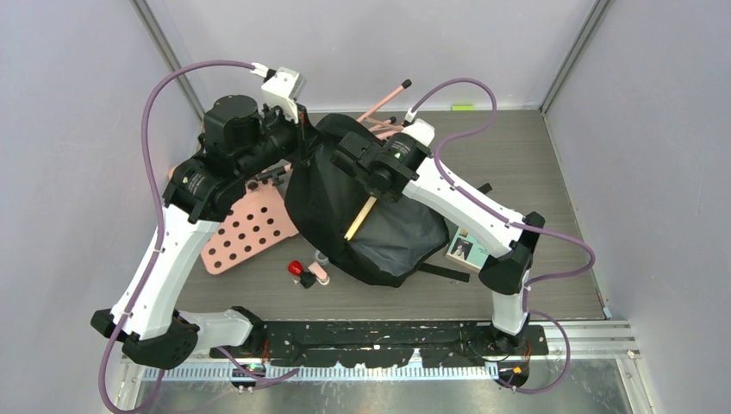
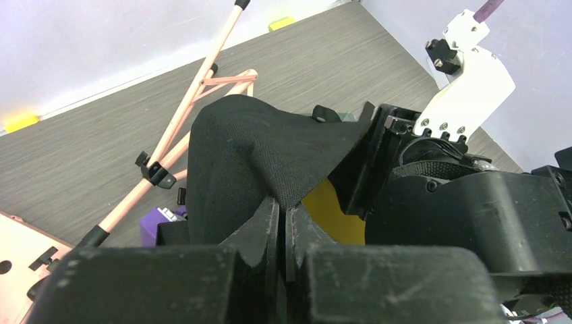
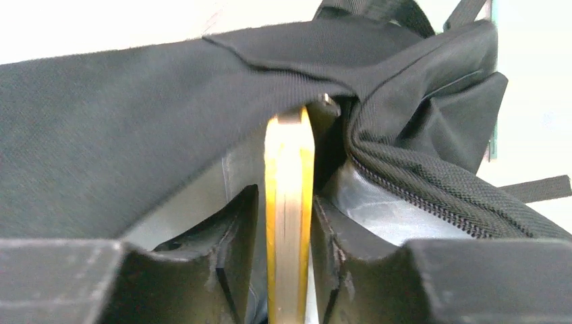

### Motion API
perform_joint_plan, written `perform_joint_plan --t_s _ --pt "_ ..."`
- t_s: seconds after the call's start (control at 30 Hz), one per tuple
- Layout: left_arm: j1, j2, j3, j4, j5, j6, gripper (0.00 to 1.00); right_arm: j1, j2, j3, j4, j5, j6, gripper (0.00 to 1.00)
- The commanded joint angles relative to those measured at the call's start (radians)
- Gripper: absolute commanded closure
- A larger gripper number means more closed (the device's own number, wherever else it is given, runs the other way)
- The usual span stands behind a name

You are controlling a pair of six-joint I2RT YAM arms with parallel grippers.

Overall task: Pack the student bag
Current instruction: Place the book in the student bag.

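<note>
At the tabletop (image 1: pixel 552 172) centre the student bag (image 1: pixel 379 233) slumps, its mouth fabric pinched tight in the left jaws. The right jaws part around a thin yellow book (image 3: pixel 289 135) edge-on at the opening. Its corner may snag the zipper lip, or the book may slip. Room lies toward the right edge, while a pink pegboard (image 1: pixel 250 228) crowds the left.

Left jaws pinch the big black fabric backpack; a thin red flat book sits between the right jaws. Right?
Not red: the thin flat book between the right jaws is yellow, as the right wrist view shows. Left jaws do pinch the big black fabric backpack.
</note>
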Motion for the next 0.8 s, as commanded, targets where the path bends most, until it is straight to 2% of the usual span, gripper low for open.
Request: perform_joint_plan --t_s 0.0,0.13,0.2,0.43,0.53,0.67,0.77 --pt "0.005 -0.054 0.029 0.116 -0.005 0.0 1.0 -0.009 0.012 0.061 0.025 0.103 -0.067 0.5" --pt "0.005 -0.057 0.026 0.115 -0.008 0.002 1.0 -0.009 -0.001 0.053 0.075 0.09 -0.088 0.37" --pt "0.005 -0.057 0.023 0.115 -0.008 0.002 1.0 -0.009 -0.019 0.034 0.106 0.084 -0.103 0.35" --pt "0.005 -0.059 0.012 0.117 -0.009 0.003 1.0 -0.009 -0.131 -0.097 0.289 0.042 -0.211 0.34" --pt "0.005 -0.063 -0.002 0.123 -0.015 0.011 1.0 -0.009 -0.217 -0.2 0.419 -0.036 -0.353 0.34" --pt "0.005 -0.074 -0.047 0.135 -0.074 0.046 1.0 -0.01 -0.365 -0.374 0.684 -0.153 -0.544 0.33" --pt "0.005 -0.092 -0.094 0.151 -0.132 0.065 1.0 -0.022 -0.456 -0.437 0.716 -0.204 -0.628 0.27"
